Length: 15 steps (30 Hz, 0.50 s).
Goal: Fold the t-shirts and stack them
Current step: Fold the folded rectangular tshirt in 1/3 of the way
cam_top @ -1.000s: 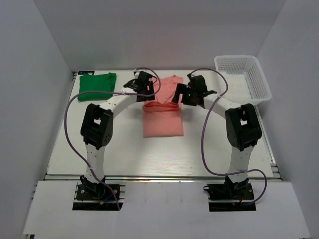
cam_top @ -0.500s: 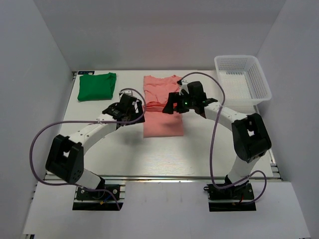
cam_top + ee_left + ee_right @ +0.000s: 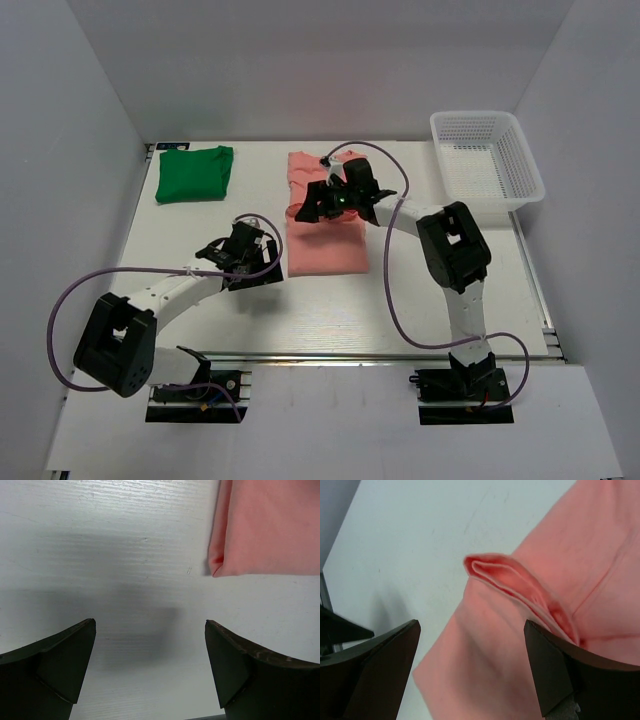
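The salmon-pink t-shirt (image 3: 325,240) lies partly folded at the table's middle, its far part (image 3: 305,168) flat and a fold ridge across it. My right gripper (image 3: 312,208) is open above that ridge at the shirt's left edge; its wrist view shows the folded lip (image 3: 515,582) between the open fingers (image 3: 555,670). My left gripper (image 3: 262,268) is open and empty over bare table just left of the shirt's near left corner (image 3: 220,567). The bright green t-shirt (image 3: 195,173) lies folded at the far left.
A white mesh basket (image 3: 487,160) stands at the far right corner. White walls close in the table (image 3: 200,330) on the left, right and back. Purple cables loop from both arms over the table.
My right gripper moved left across the pink shirt to its left edge. My left arm drew back toward the near side and now sits beside the shirt's near left corner.
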Each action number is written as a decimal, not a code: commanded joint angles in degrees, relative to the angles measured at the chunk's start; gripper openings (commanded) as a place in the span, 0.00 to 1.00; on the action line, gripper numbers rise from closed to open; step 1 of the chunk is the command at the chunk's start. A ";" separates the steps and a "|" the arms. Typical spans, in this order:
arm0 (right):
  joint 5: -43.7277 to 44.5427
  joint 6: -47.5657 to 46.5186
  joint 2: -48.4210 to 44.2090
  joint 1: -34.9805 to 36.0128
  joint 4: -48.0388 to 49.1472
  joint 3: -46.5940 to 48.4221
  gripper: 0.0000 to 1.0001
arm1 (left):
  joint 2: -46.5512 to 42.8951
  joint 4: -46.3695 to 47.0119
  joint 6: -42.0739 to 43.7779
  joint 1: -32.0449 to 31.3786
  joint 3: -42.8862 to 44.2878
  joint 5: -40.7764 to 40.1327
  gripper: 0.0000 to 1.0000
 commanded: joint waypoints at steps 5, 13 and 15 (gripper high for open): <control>3.25 2.94 9.29 -1.75 4.97 12.44 0.90 | -2.31 0.62 0.14 -0.01 -0.10 1.67 1.00; 1.49 6.72 13.45 -4.22 6.98 10.79 0.90 | -2.31 -0.79 1.81 -0.01 0.60 1.67 1.00; 1.31 4.54 13.01 -4.57 6.20 11.48 0.90 | -2.31 -0.27 2.42 -0.01 0.60 1.67 1.00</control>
